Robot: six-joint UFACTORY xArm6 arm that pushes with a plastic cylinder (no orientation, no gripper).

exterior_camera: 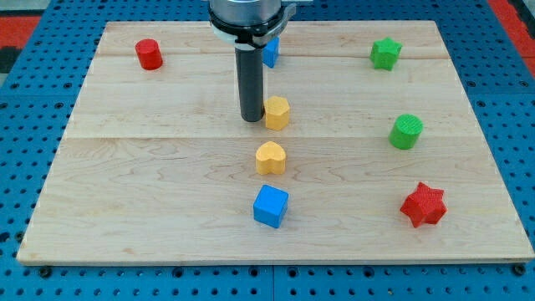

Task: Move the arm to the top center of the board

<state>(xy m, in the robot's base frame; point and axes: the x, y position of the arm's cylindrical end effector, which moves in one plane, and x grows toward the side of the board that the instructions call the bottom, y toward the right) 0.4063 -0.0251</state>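
My tip (pixel 252 119) is seen resting on the bench (pixel 150 167) just left of the yellow hexagon block (pixel 277 112), below the top centre where a blue block (pixel 271 53) sits partly hidden behind the rod. No pincer is fitted, so no open or closed state can be told. If the tip is driven straight up the view, the blue block could be knocked off its spot; no writing or brand can be read.

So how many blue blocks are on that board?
2. A blue cube sits near the view's bottom centre. Another blue block is at the top centre, mostly hidden behind the arm, so its shape is unclear. The arm might hide more.
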